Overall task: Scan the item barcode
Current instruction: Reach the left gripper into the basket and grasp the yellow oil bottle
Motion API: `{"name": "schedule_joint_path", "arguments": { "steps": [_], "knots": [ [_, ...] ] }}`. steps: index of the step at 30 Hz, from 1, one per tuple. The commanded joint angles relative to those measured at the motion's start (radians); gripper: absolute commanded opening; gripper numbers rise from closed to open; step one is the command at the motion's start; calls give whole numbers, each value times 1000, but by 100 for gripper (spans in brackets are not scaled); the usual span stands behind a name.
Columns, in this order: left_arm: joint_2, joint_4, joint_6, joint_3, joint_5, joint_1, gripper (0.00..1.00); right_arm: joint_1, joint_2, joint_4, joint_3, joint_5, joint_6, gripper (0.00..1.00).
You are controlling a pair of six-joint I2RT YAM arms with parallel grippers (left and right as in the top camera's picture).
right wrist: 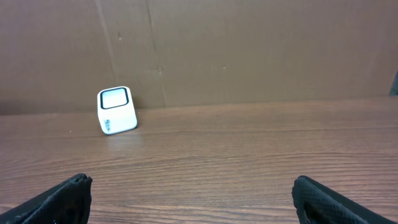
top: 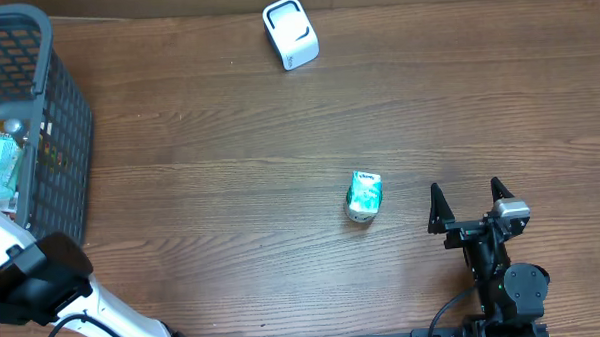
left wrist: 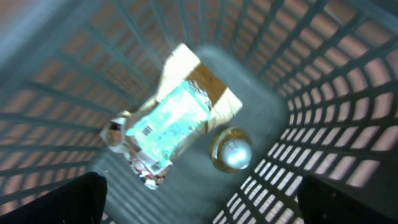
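A small teal and white packaged item (top: 363,195) lies on the wooden table, right of centre. The white barcode scanner (top: 290,33) stands at the far edge, also visible as the scanner (right wrist: 117,110) in the right wrist view. My right gripper (top: 467,198) rests open to the right of the item, empty, and shows as the right gripper (right wrist: 193,193) in its own view. My left gripper (left wrist: 202,199) hangs open and empty over the basket, above a teal packet (left wrist: 168,124) that shows a small barcode. In the overhead view the left gripper itself does not show.
The dark plastic basket (top: 63,107) sits at the table's left edge. In the left wrist view its mesh wall (left wrist: 323,93) surrounds a brown packet (left wrist: 208,84) and a round shiny bottle top (left wrist: 232,149). The left arm (top: 38,273) crosses the near left corner.
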Motion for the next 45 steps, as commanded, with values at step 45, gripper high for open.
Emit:
{"name": "schedule_joint_path", "arguments": {
  "steps": [45],
  "knots": [
    [2, 494, 266, -664, 283, 28, 73, -3, -7, 4, -11, 2, -7, 100]
  ]
}}
